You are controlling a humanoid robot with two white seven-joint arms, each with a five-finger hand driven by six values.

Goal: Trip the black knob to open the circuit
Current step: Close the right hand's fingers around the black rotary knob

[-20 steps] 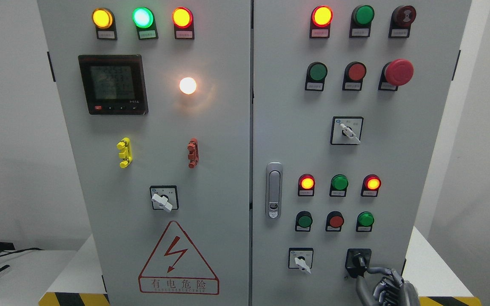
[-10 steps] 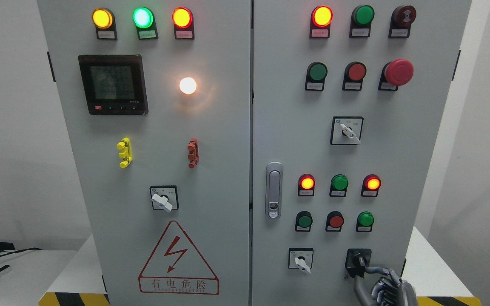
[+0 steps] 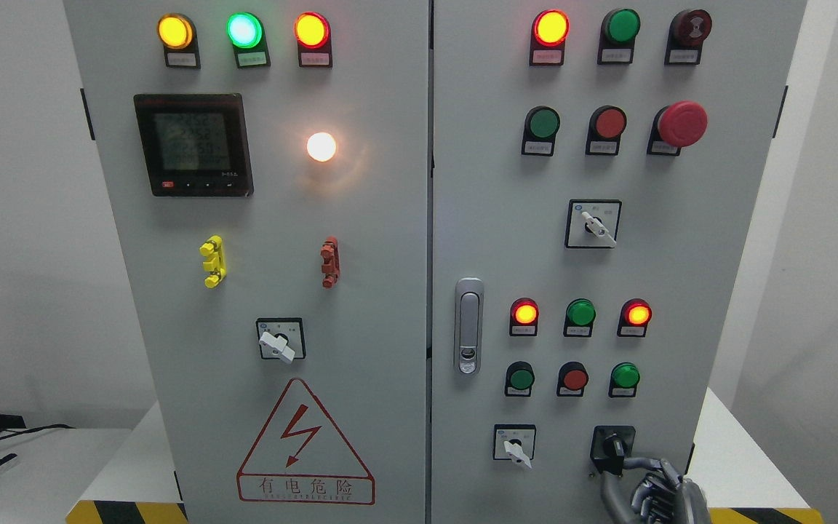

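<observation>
- White walls stand behind a big grey cabinet (image 3: pixel 361 218) with two doors, and it sits on a white desk (image 3: pixel 739 466).
- At the bottom right of the right door is the black knob (image 3: pixel 613 445), on a black square plate.
- To its left is a white switch (image 3: pixel 514 444) on a white plate.
- Above them are three round lights in a row: a red light (image 3: pixel 524 313) glowing, a green light (image 3: pixel 580 313) dark, and another red light (image 3: pixel 637 314) glowing.
- Only the right hand (image 3: pixel 644 487) shows, at the bottom edge.
- One finger (image 3: pixel 633 463) reaches out and touches the knob from the right.
- Its other fingers are curled in, and they grip nothing.
</observation>
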